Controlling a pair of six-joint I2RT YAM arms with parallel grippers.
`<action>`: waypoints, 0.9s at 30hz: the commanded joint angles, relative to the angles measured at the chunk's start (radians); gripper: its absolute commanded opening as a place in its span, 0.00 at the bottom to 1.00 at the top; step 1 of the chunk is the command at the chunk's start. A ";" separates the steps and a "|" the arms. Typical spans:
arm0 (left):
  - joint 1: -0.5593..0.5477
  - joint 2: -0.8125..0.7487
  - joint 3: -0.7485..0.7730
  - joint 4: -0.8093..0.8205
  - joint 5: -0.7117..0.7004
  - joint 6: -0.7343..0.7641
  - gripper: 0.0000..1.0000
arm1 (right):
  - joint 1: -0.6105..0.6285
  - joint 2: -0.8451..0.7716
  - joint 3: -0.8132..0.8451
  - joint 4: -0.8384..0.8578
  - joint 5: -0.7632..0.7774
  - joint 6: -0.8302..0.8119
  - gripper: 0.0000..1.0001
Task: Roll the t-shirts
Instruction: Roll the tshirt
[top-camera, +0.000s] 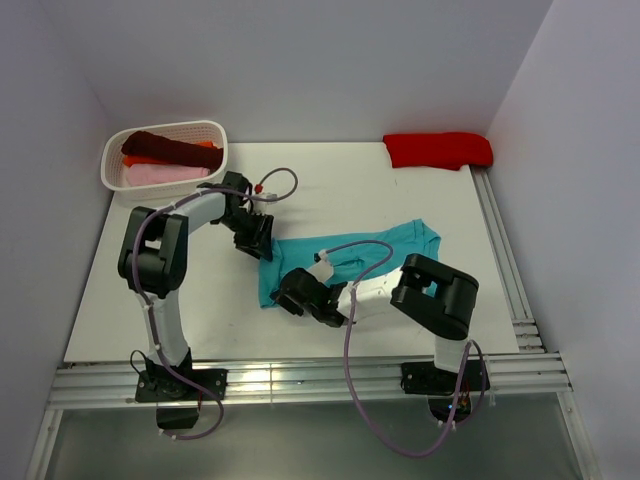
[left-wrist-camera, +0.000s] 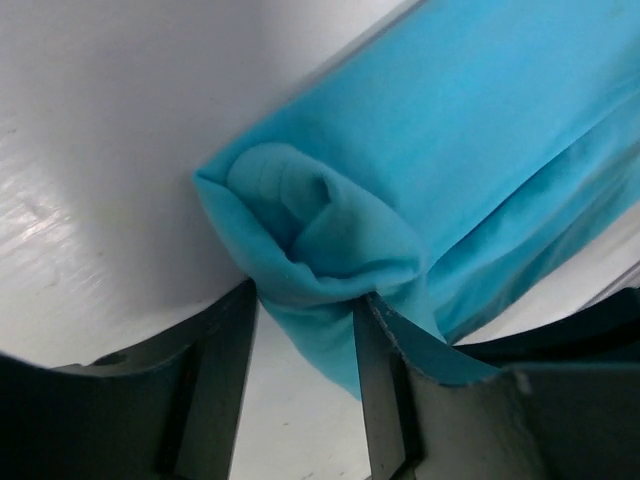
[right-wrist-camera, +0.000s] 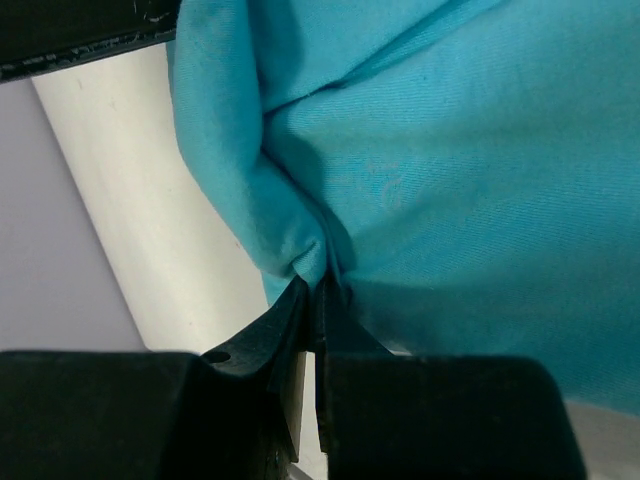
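I am working on the teal shirt (top-camera: 385, 250) at two spots: my left gripper (left-wrist-camera: 305, 325) is part open at the spiralled end of a roll at the shirt's left side, and my right gripper (right-wrist-camera: 315, 290) is nipping a small fold of the cloth. The shirt is lying in the middle of the table (top-camera: 150, 290), only partly rolled, with its right part lying loose and creased. The red shirt (top-camera: 438, 150) is lying bunched at the table's far right edge, well apart. The maroon shirt (top-camera: 170, 148), orange shirt (top-camera: 133, 160) and pink shirt (top-camera: 160, 175) are lying in the basket (top-camera: 215, 128) at the far left, with maroon on top.
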 joint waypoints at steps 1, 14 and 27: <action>-0.007 0.042 0.038 0.031 -0.041 -0.025 0.49 | 0.007 -0.023 0.028 -0.119 0.039 -0.058 0.06; -0.032 0.049 0.037 0.043 -0.150 -0.060 0.48 | 0.075 -0.051 0.105 -0.346 0.052 -0.159 0.31; -0.043 0.029 0.056 0.022 -0.169 -0.055 0.49 | 0.093 -0.109 0.412 -0.762 0.223 -0.291 0.49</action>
